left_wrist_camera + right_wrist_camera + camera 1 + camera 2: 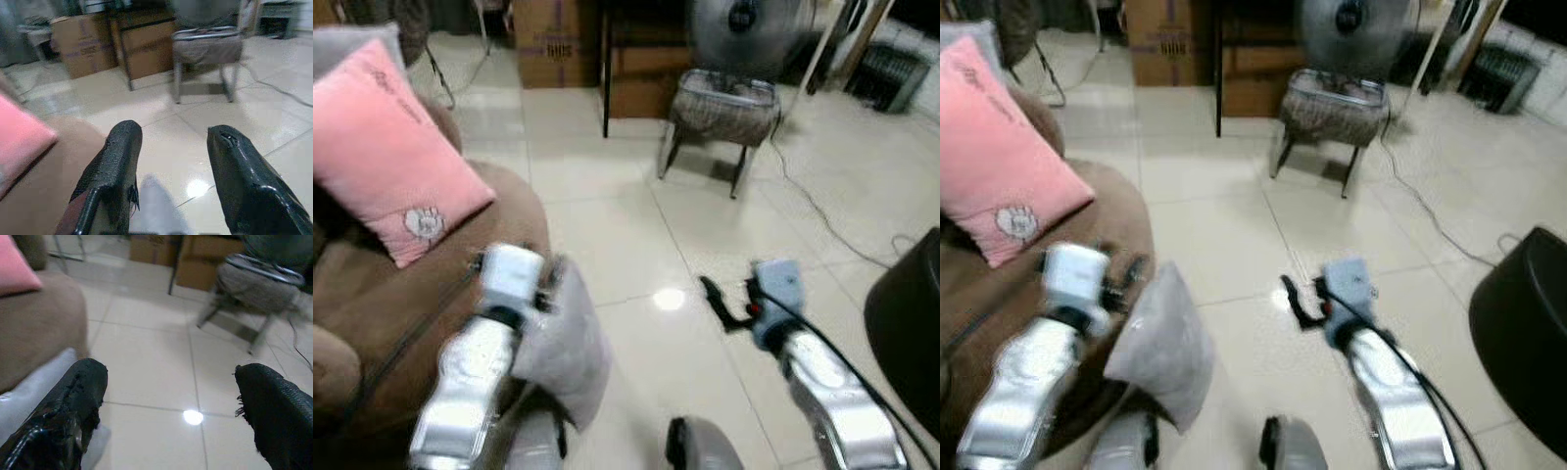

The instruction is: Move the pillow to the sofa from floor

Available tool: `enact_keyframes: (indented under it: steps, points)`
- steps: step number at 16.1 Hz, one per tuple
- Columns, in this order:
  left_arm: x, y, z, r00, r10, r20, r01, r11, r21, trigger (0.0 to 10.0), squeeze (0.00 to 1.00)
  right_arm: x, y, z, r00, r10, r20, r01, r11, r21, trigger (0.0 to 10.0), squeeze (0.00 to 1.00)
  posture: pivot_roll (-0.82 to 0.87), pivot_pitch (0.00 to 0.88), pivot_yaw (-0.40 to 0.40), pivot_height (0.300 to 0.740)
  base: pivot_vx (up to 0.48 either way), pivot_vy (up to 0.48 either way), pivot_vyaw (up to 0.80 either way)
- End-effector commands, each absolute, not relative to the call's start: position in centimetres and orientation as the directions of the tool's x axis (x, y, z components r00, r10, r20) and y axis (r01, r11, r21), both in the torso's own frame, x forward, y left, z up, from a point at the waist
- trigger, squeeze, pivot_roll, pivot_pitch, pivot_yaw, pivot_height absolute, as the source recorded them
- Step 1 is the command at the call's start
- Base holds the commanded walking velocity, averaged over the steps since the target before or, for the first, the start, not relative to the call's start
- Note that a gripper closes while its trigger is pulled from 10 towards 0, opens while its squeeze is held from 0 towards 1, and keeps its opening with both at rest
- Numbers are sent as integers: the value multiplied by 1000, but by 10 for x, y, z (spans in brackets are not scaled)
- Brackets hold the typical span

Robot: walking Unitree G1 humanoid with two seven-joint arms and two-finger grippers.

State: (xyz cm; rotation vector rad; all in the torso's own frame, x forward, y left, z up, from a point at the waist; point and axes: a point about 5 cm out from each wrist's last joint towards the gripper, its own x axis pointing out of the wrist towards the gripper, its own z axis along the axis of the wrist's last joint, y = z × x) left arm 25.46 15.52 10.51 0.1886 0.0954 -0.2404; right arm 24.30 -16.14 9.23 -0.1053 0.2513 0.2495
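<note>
Across the left of the frame we see the brown sofa (372, 294), rounded and softly upholstered, with a plush pink pillow (386, 152) leaning on its back at upper left, likely placed there as a cushion. The glossy pale tiled floor (636, 225) spreads through the middle, reflecting a lamp. At upper centre stands a small stool (722, 113) with a woven-looking seat on thin metal legs. The task's grey pillow (1163, 343), soft and sagging into a tapered shape, rests at lower left beside the sofa's edge, on the floor; we judge it is not yet picked up. Our left gripper (168, 181) hovers clear of the pillow; its fingers look spread in the wrist view with grey cloth between them, but they do not pinch it. Our right gripper (171, 406) hovers wide apart over bare tile, holding nothing.
</note>
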Motion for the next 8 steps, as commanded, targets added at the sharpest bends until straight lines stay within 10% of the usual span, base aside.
enact_keyframes:
  steps: [1,8]
  points:
    - [256,163,108,973,-203,-112,222,955,196,10000,0,245,-158,96,939,246,-239,-270,960,-69,10000,0,30,0,-67,640,315,0,0]
    - [257,163,107,971,-208,-115,228,953,198,10000,0,245,-158,96,941,242,-236,-265,962,-70,10000,0,24,0,-60,640,302,0,0]
